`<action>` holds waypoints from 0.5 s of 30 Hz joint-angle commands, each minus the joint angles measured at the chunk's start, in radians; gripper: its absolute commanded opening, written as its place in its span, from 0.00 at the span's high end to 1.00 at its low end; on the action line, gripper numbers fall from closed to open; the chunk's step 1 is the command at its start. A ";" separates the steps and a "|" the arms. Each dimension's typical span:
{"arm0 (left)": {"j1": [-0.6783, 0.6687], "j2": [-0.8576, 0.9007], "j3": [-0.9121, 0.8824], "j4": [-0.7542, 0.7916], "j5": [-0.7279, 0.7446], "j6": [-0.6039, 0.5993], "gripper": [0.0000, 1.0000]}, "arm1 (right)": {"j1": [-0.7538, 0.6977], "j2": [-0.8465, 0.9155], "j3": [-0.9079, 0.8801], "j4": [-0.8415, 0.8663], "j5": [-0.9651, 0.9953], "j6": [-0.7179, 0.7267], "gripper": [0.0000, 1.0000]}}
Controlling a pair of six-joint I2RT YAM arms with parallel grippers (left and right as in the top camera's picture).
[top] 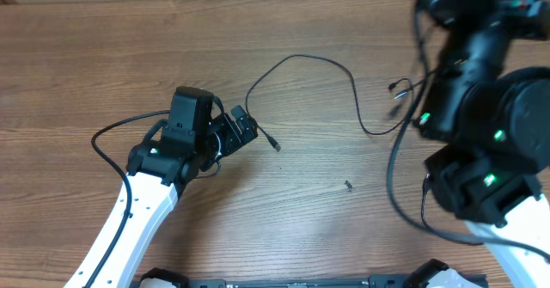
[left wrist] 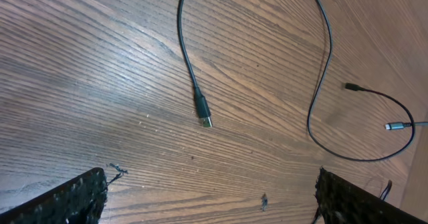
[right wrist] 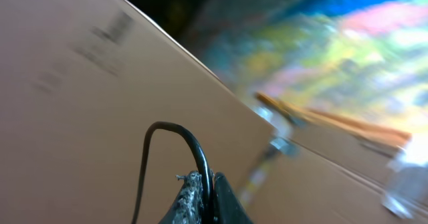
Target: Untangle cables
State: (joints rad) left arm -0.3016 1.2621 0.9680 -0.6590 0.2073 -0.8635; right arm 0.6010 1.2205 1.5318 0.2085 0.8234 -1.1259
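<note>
Because the stock consists of thin, limp black wires, it is judged light, soft and apt to trail and slide rather than keep a shape, with the small plug ends the only stiff parts. Item, far left: left gripper (left wrist: 210, 192), fingers spread wide and empty, hovering low over the wooden tabletop (top: 77, 56). Item, just ahead of it: USB plug (left wrist: 204, 113), metal tip bare, lying flat and free of other strands. A sound place to take hold is judged to be the moulded body of this plug or the wire directly behind it, since a pinch on bare wire may slip. Item, centre: long cable (top: 352, 83), running from that plug in an open arch across the table and down into a loop, nowhere crossing itself. Item, below centre: small dark fragment (top: 347, 185), loose and apart from the wire. Item, right of centre: second plug (left wrist: 352, 87), dark, and silver plug (left wrist: 394, 126) close by, its lead passing out of the left wrist view. Item, far right: right gripper (right wrist: 204, 198), raised off the table, fingers pressed together on a thin black strand (right wrist: 180, 134). Which lead this is cannot be traced.
</note>
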 commanded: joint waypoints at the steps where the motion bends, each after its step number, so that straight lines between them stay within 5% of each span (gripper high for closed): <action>1: -0.006 -0.006 0.009 0.000 -0.008 0.004 0.00 | 0.119 0.002 0.020 -0.024 -0.026 0.006 0.96; 6: -0.006 -0.006 0.009 0.001 -0.008 0.004 0.00 | 0.159 0.014 0.020 -0.068 -0.010 -0.009 0.96; 15: -0.006 -0.006 0.009 0.000 -0.008 0.004 0.00 | -0.074 0.025 0.020 -0.076 0.105 -0.088 0.96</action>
State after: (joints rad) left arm -0.3016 1.2621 0.9680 -0.6590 0.2073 -0.8635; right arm 0.6071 1.2411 1.5318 0.1326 0.8692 -1.1866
